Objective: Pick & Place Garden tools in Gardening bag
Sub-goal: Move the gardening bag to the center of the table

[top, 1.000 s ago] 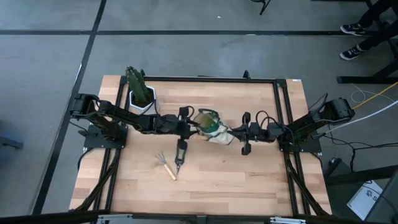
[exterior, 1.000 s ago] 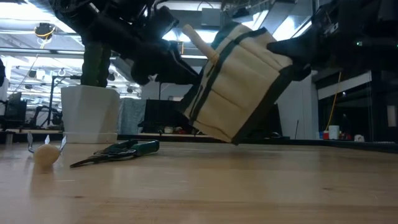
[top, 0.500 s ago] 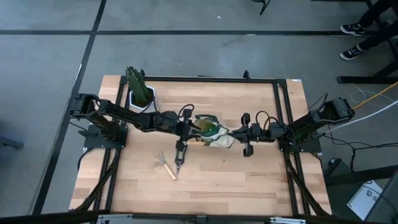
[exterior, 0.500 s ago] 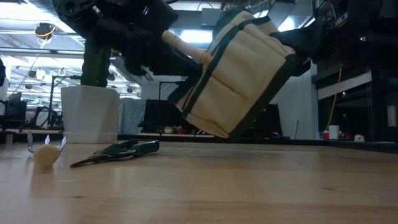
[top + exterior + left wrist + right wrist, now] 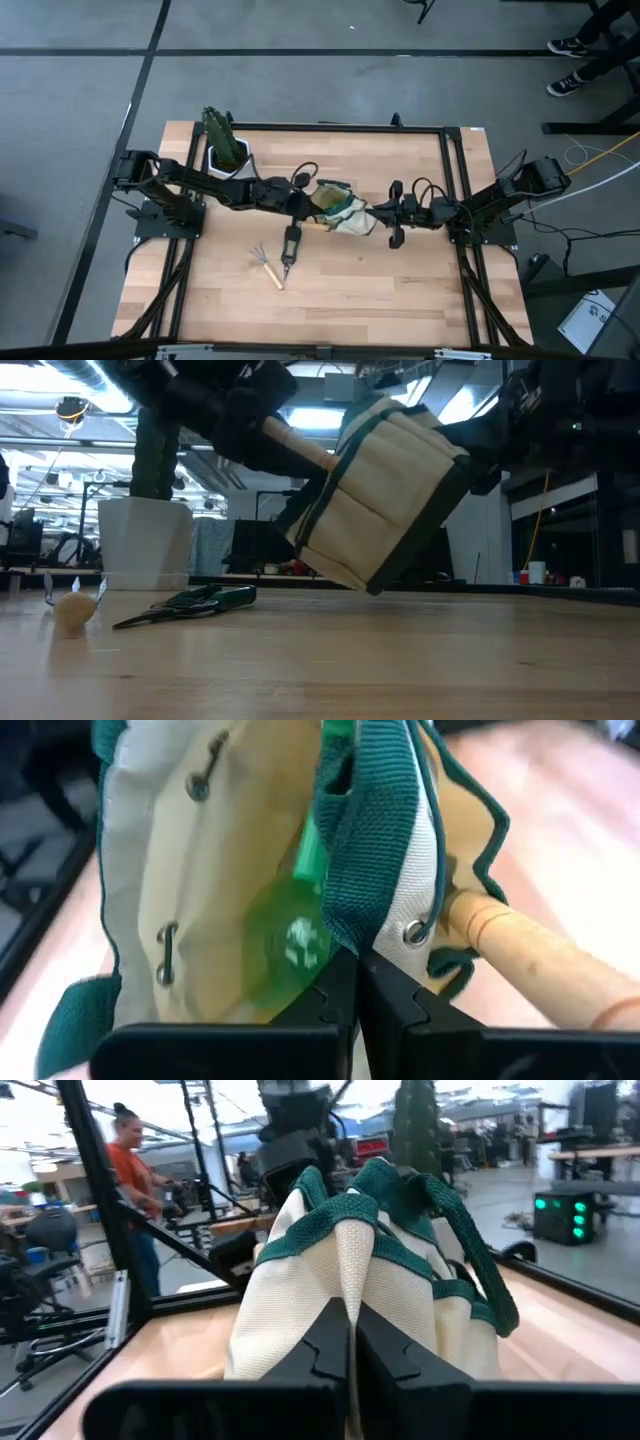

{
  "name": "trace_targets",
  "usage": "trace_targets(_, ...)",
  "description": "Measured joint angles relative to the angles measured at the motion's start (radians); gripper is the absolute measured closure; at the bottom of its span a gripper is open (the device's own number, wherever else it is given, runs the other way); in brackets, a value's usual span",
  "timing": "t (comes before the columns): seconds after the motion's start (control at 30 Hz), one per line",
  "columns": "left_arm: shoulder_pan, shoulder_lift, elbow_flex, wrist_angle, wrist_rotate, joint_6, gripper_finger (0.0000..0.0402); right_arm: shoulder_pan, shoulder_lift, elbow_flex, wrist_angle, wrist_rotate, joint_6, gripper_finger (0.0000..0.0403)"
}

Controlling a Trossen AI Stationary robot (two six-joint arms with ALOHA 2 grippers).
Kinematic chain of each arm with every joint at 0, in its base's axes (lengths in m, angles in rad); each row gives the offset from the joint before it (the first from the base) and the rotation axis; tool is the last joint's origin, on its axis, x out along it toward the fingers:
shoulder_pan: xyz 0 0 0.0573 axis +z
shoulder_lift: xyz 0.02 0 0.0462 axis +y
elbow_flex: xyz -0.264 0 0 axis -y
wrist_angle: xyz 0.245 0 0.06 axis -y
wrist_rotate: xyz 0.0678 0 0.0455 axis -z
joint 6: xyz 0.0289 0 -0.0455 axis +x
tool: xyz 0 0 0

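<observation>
The tan gardening bag (image 5: 341,210) with green trim hangs tilted between my two grippers at mid-table, its mouth toward the left arm. A green spray bottle (image 5: 288,938) lies inside it, and a wooden tool handle (image 5: 297,444) sticks out of a pocket on the bag's outside. My left gripper (image 5: 303,207) is shut on the bag's mouth side. My right gripper (image 5: 376,212) is shut on the opposite side. The black-handled shears (image 5: 289,246) and the claw rake (image 5: 267,268) lie flat on the table nearer the front edge. My left gripper pinches the bag's mouth rim at the green webbing (image 5: 362,925) between its two fingers, coming level from the table's left. The wooden handle (image 5: 520,956) passes beside the fingers. The bag hangs tilted. My right gripper pinches a fold of the bag's tan cloth (image 5: 348,1280) between its two fingers, coming level from the table's right. The bag (image 5: 385,500) hangs tilted, its low corner (image 5: 372,590) at or just above the table top; which, I cannot tell.
A white pot (image 5: 228,158) with a green cactus-like plant stands at the far left of the table, behind the left arm. Bare wood lies toward the near edge and the right. A person (image 5: 130,1190) stands in the room beyond the table.
The bag has rocked between the grippers: it rose a little, then came down again, still tilted. The wooden handle sticking out of its outside pocket has tipped from steep to lower, pointing more toward the table's left. The left gripper has closed on the bag; the right has stayed shut on it.
</observation>
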Motion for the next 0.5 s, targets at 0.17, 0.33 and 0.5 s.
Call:
trace_targets(0.17, 0.000, 0.000, 0.091, -0.216, -0.048, -0.001, 0.0399, 0.000, 0.000, 0.000, -0.036, 0.067, 0.035, 0.0386)
trace_targets(0.33, 0.000, 0.000, 0.114, -0.240, -0.047, 0.016, 0.0399, -0.001, 0.000, 0.000, -0.055, 0.066, 0.081, 0.0335)
trace_targets(0.5, 0.000, 0.000, 0.172, -0.378, -0.096, 0.029, 0.0399, -0.001, 0.000, 0.000, -0.096, 0.066, 0.135, 0.0247)
